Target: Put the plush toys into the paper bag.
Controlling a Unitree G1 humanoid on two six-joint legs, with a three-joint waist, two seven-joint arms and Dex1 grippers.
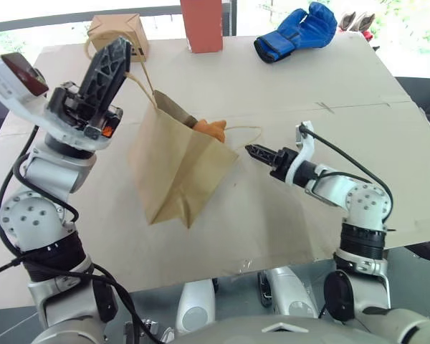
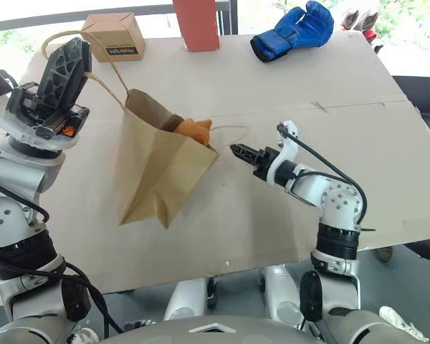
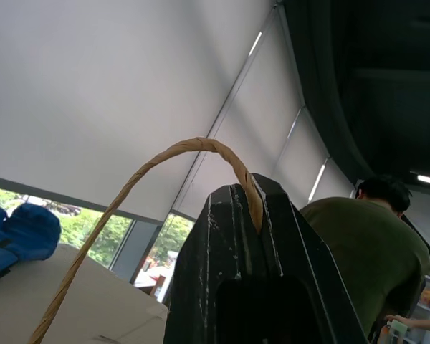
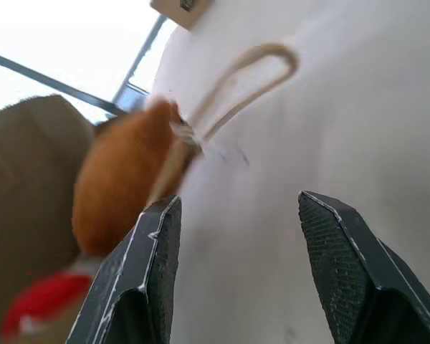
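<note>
Head pair high over the table [image 1: 272, 215], looking down; wrist cameras close behind each claw, facing forward.

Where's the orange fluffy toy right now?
The orange plush toy sits in the paper bag's open mouth at table centre, just left of the right gripper.

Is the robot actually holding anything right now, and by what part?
Yes. The left gripper is shut on one twisted paper loop handle of the brown kraft paper bag, lifting that side. The right gripper is open and holds nothing.
</note>
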